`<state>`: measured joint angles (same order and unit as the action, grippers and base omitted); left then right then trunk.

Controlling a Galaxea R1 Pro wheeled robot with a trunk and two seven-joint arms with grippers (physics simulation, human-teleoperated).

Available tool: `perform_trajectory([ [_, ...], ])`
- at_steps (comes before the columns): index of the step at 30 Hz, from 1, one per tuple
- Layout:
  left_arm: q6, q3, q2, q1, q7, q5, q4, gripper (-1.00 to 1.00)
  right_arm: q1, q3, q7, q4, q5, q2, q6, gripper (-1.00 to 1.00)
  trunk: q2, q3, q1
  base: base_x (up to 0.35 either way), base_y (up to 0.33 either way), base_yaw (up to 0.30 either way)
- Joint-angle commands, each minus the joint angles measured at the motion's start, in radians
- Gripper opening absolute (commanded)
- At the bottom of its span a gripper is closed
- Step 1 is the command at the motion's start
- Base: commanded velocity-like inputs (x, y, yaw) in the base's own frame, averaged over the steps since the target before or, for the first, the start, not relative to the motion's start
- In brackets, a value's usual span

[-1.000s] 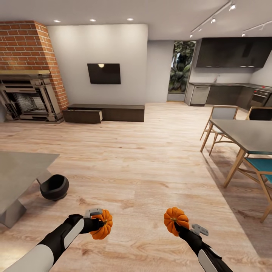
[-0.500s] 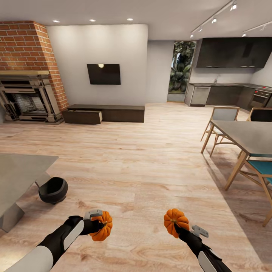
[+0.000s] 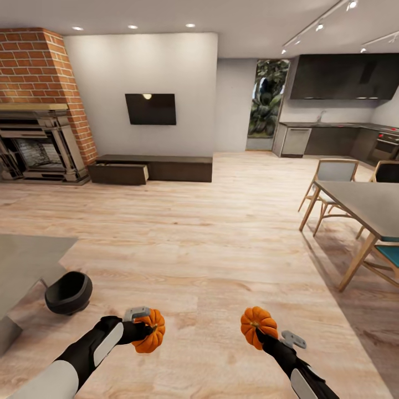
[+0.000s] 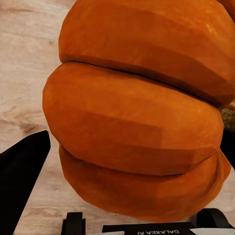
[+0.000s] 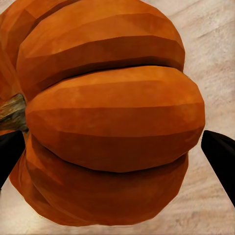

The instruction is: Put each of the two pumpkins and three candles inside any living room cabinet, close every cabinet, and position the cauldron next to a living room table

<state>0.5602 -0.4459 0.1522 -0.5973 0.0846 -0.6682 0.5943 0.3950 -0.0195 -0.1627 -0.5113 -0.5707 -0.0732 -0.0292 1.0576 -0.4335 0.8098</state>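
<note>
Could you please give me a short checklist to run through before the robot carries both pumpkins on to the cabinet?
1. Left pincer shut on left pumpkin: ok.
2. Right pincer shut on right pumpkin: ok.
3. Cabinet has a drawer pulled out to receive them: ok.
4. Wooden floor ahead free of obstacles: ok.
5. Cauldron beside the table, off the path: ok.
6. Candles already stowed: cannot tell.

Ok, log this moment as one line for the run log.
left tool: shut on left pumpkin | right tool: shut on right pumpkin | cabinet: far ahead, one drawer open | cauldron: on floor beside coffee table
</note>
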Motion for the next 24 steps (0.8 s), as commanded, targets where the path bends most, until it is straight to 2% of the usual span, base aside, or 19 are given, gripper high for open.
perform_trajectory([
  [1, 0.002, -0.007, 0.001, -0.001, 0.012, -0.01, 0.002, -1.0, 0.001, -0.002, -0.003, 0.0, -0.011, 0.0, -0.003, -1.0, 0.001, -0.001, 0.001, 0.329, 0.0, 0.0],
  [24, 0.0, -0.022, 0.002, -0.001, 0.012, -0.004, 0.002, -1.0, 0.001, -0.002, -0.003, 0.0, -0.015, 0.0, -0.003, -1.0, 0.001, -0.001, 0.001, 0.329, 0.0, 0.0],
])
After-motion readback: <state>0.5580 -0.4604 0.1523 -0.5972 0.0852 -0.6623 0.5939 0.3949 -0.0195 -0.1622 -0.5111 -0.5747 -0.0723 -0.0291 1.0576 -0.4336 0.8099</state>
